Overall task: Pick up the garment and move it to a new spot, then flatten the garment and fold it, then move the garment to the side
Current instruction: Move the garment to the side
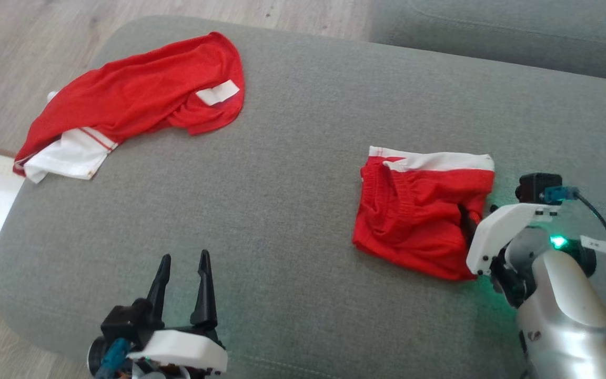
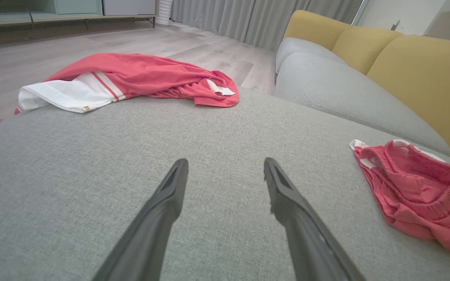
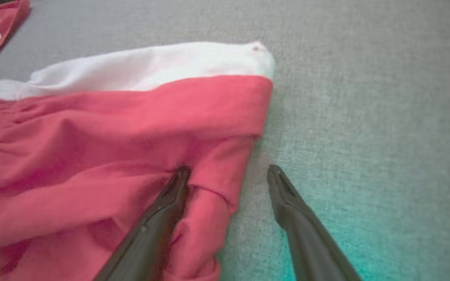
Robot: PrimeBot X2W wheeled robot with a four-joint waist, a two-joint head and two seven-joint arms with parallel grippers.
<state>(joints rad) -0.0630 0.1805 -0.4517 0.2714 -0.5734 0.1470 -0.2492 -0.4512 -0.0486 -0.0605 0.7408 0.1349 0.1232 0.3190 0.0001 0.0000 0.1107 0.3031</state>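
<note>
Red folded shorts lie on the grey cushion, my right pincer spread wide astride their edge, maybe touching cloth, so I want a deep bite through all layers.

Bare cushion between red shirt and folded shorts: open lane. Strip just right of shorts free too. Yellow backrest closes off behind next seat.

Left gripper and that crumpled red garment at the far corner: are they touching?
Apart. The head view shows a broad stretch of bare grey cushion between the open left gripper and the crumpled red garment.
</note>
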